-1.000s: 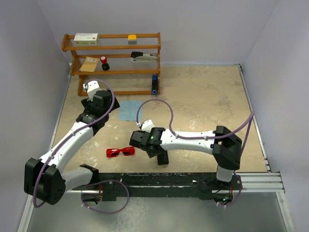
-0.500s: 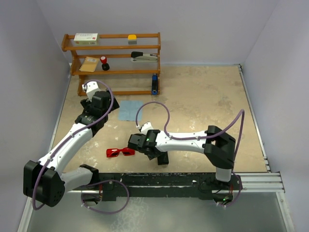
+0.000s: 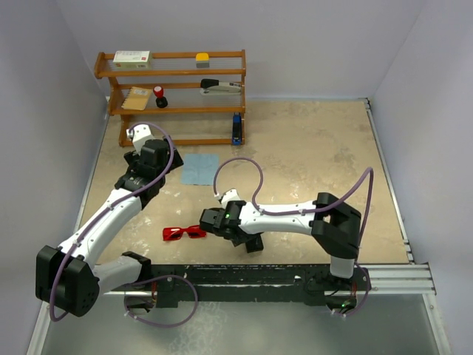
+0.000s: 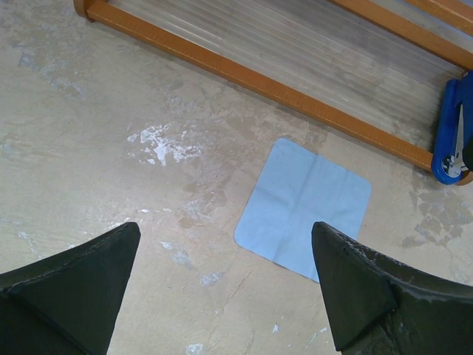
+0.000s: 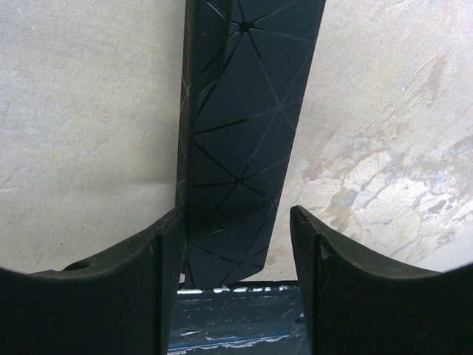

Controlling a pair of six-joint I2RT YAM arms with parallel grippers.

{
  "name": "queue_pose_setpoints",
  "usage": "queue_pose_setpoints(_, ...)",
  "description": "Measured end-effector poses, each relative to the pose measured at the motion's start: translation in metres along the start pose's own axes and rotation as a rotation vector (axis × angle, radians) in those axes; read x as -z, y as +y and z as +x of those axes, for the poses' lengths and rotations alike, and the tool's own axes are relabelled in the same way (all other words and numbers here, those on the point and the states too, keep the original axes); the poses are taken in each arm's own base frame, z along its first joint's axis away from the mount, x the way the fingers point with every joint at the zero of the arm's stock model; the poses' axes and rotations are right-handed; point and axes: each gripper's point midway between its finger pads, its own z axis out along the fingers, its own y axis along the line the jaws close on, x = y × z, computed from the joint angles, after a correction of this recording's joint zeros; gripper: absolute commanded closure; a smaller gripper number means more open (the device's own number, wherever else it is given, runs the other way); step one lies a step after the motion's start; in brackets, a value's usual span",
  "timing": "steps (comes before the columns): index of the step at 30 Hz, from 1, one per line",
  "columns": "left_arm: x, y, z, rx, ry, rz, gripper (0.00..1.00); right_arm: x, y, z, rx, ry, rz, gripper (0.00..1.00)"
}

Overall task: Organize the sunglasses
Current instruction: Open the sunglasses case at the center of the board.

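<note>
The red sunglasses lie flat on the table near its front edge, left of my right gripper and apart from it. In the right wrist view that gripper stands open astride the end of the long black case. The case touches one of the fingers, and a gap shows on the other side. The sunglasses are out of both wrist views. My left gripper hangs wide open and empty above bare table, just short of the light blue cloth.
A wooden rack with small items stands at the back left, and a blue object leans at its right foot. The blue cloth lies before the rack. The dark rail at the near edge runs just beyond the case's end.
My right arm has folded in, its elbow moving left, and its gripper has shifted slightly toward the near edge at the black case. The left arm and the sunglasses have not moved.
</note>
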Motion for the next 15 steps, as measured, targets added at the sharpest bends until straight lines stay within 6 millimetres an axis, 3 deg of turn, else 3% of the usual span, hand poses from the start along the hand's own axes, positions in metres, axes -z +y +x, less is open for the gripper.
queue_pose_setpoints(15,0.000,-0.001,0.001,0.000,0.003,0.006,0.03,0.010,-0.023,0.000,-0.043,-0.030,0.046,0.44)
